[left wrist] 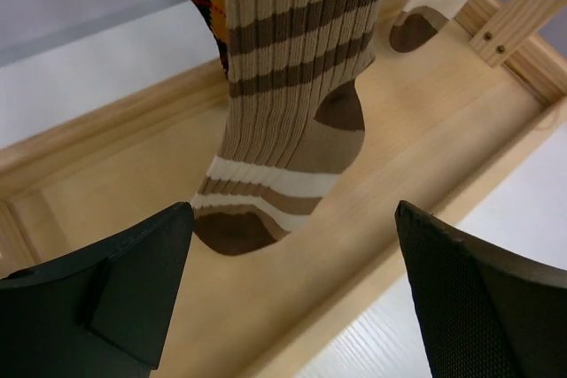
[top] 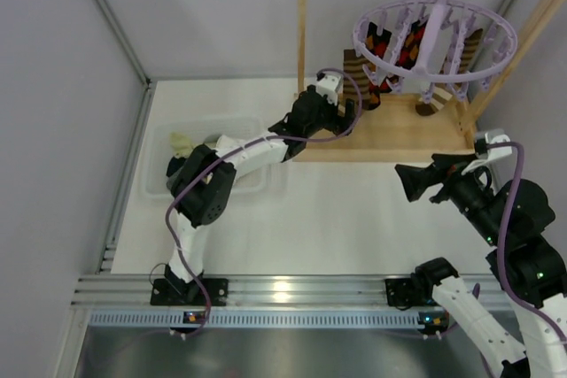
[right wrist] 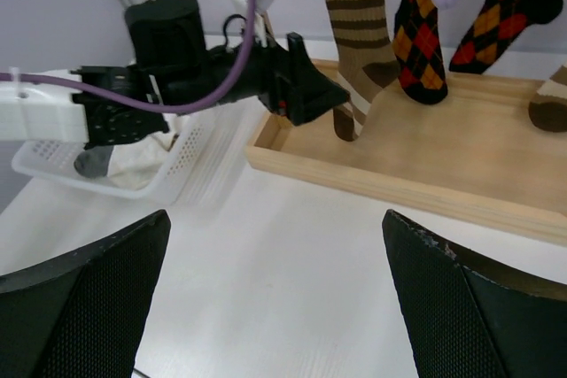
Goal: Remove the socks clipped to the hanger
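Clearly well under way: striped and diamond socks (right wrist: 425, 42) hang clipped to the lavender hanger (top: 438, 28), above the wooden tray (top: 399, 135). The left hand (left wrist: 291, 245), fingers apart, faces a striped sock (left wrist: 283, 112). The right hand (right wrist: 276, 227), also apart, hovers empty nearby.

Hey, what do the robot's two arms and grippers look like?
The left arm and right arm both have white links joined by chunky black joints, and a purple cable runs along each. The left gripper and right gripper have broad, black, wedge-shaped fingers with a finely textured surface.
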Controlling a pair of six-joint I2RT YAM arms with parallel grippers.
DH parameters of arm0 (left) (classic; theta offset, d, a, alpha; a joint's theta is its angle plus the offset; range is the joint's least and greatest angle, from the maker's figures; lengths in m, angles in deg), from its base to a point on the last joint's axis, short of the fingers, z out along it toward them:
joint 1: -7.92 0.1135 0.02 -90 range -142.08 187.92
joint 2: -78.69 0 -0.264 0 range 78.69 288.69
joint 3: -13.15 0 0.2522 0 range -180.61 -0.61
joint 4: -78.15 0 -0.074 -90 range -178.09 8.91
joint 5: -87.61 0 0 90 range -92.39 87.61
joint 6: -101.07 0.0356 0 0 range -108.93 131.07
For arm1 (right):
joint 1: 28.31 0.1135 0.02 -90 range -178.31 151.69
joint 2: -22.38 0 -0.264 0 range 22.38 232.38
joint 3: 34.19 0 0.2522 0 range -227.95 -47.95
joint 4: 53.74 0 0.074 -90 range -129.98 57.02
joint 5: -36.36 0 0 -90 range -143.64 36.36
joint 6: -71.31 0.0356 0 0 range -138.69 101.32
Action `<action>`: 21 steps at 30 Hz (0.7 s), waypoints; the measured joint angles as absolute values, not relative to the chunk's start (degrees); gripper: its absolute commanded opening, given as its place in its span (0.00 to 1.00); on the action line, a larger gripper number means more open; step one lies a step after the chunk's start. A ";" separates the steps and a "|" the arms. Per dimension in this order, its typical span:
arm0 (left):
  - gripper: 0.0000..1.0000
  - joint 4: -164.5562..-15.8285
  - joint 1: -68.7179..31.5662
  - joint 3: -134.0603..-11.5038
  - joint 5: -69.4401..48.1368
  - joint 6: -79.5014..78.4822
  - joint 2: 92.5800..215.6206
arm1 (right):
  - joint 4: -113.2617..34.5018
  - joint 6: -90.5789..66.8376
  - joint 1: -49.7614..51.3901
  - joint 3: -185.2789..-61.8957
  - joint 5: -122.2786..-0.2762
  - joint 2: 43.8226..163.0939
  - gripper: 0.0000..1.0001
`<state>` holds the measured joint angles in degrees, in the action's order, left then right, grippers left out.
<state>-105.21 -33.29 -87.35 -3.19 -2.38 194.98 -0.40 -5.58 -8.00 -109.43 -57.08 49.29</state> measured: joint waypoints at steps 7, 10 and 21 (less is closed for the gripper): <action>0.99 -109.72 -33.03 -94.13 -1.22 2.62 204.36 | -2.87 -5.06 -8.00 -108.68 -61.87 48.64 0.99; 0.99 -111.79 -32.41 -96.95 -1.42 3.39 208.64 | -3.81 -4.58 -8.00 -108.64 -63.85 48.64 1.00; 0.72 -114.42 -29.24 -113.10 -0.19 4.55 222.81 | -6.13 -2.54 -8.00 -106.34 -69.91 49.27 0.99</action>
<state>-114.42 -29.24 -113.10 -0.19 4.55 222.81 -6.13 -2.54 -8.00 -106.34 -69.91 49.27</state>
